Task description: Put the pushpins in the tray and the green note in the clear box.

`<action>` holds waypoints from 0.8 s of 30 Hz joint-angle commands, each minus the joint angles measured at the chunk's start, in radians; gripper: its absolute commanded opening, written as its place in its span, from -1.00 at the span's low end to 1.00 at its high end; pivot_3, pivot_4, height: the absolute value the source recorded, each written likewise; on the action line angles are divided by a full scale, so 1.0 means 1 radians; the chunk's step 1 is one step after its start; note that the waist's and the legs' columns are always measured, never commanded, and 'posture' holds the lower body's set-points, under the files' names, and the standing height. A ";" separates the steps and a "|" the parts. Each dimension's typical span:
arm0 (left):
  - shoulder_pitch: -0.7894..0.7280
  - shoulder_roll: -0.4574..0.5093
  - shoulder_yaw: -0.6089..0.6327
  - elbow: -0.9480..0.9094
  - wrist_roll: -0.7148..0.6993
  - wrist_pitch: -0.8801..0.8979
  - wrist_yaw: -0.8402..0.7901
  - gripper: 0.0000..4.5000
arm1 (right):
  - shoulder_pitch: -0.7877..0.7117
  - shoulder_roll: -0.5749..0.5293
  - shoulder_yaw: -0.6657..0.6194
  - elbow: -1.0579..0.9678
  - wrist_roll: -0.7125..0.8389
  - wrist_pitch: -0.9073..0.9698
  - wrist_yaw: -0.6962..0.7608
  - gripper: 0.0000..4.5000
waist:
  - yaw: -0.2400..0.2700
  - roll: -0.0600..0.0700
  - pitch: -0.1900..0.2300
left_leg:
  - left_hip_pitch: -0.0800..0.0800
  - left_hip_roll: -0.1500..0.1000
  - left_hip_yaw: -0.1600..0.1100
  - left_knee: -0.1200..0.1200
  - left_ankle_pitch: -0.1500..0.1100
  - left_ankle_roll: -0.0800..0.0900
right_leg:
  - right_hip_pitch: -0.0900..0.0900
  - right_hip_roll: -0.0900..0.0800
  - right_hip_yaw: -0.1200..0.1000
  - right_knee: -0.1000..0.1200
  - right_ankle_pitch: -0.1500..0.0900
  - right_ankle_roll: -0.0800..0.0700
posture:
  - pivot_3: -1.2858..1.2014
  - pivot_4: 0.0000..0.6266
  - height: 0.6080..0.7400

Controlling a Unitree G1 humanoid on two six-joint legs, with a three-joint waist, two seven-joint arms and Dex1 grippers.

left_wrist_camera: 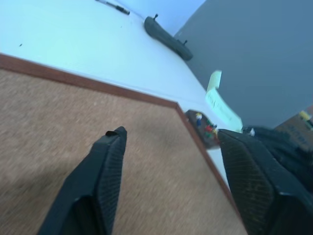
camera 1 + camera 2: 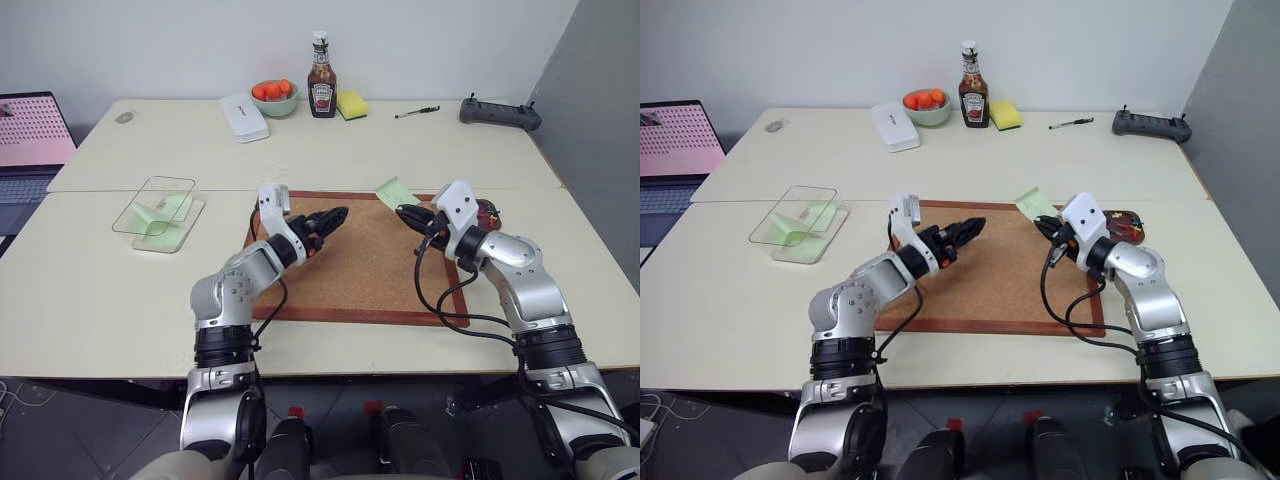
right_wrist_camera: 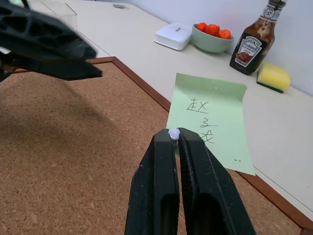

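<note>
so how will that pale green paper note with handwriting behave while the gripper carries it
Probably floppy: the pale green paper note is a thin sheet hanging on a white pushpin held by the right gripper, and its far edge curls. Likely very light, so it may flutter. It could slip or tear if snagged.

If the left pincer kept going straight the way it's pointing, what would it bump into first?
Probably the right pincer carrying the green note, across the corkboard. The left pincer points that way; depth is hard to judge.

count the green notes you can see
2 at least. One green note hangs at the right gripper tips, over the corkboard's far edge. There is green paper in the clear box, maybe more than one slip.
</note>
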 commanded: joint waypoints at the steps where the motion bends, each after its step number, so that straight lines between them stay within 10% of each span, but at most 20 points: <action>1: -0.063 -0.036 0.003 0.051 -0.043 -0.018 0.003 0.48 | -0.004 -0.004 -0.002 -0.084 0.008 0.006 0.002 -1.00 | 0.000 0.000 0.000 | 0.000 0.000 0.000 0.000 0.000 0.000 | 0.000 0.000 0.000 0.000 0.000 0.000 | 0.03 -0.52 1.00; 17: -0.294 -0.122 0.070 0.459 -0.095 -0.143 -0.052 0.48 | 0.025 -0.005 0.009 -0.181 0.007 0.068 -0.001 -1.00 | -0.001 -0.001 0.001 | -0.001 0.000 0.000 0.000 0.000 0.000 | 0.000 0.000 0.000 -0.001 0.000 0.000 | 0.03 -0.52 1.00; 24: -0.309 -0.124 0.080 0.496 -0.108 -0.145 -0.066 -0.12 | 0.025 -0.001 0.013 -0.186 0.005 0.073 -0.002 -1.00 | -0.002 -0.001 0.001 | -0.001 0.000 0.000 0.000 0.000 0.000 | -0.001 0.000 0.000 0.000 0.000 0.000 | 0.03 -0.52 1.00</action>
